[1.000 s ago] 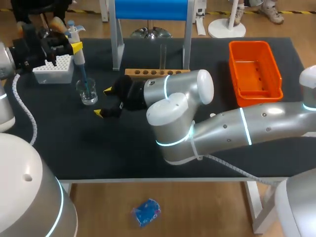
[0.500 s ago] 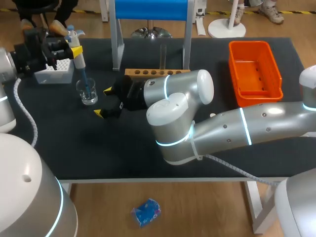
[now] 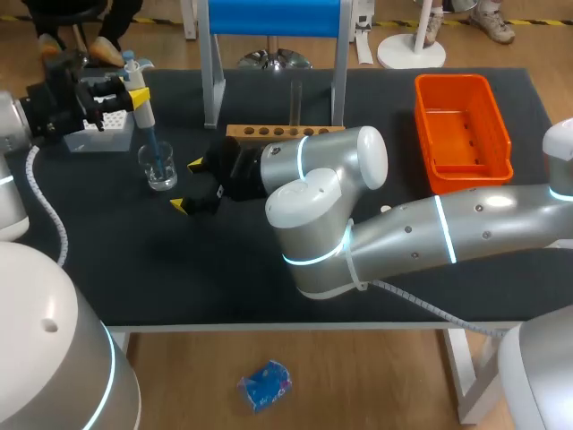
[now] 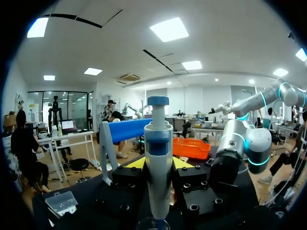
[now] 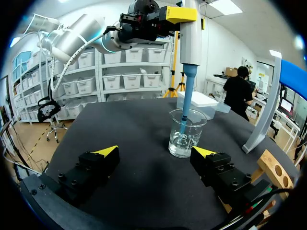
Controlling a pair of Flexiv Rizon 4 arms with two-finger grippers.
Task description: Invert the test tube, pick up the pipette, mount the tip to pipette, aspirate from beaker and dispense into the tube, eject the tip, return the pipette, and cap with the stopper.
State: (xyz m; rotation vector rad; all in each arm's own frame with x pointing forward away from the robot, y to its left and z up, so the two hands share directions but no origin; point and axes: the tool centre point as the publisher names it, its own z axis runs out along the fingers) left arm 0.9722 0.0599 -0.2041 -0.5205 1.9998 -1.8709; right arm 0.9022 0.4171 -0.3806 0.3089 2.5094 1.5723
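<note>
Pipette [image 4: 158, 143] hangs clamped in left claw [image 4: 158, 166], its blue tip [image 5: 185, 106] inside beaker [image 5: 184, 134]; right claw [image 5: 156, 155] gapes wide beside it.

A dark-topped counter [image 3: 224, 278] is seen spread across the whole scene. At its far right an orange bin [image 3: 473, 177] is set lengthwise, with small holes showing in its floor. At the far middle a frame [image 3: 273, 16] with a blue top panel is stood on two grey legs. Just nearer than those legs, a wooden rack [image 3: 269, 131] is laid crosswise, with a row of round holes bored along its top face. The rack and the bin are kept well apart on the counter.
</note>
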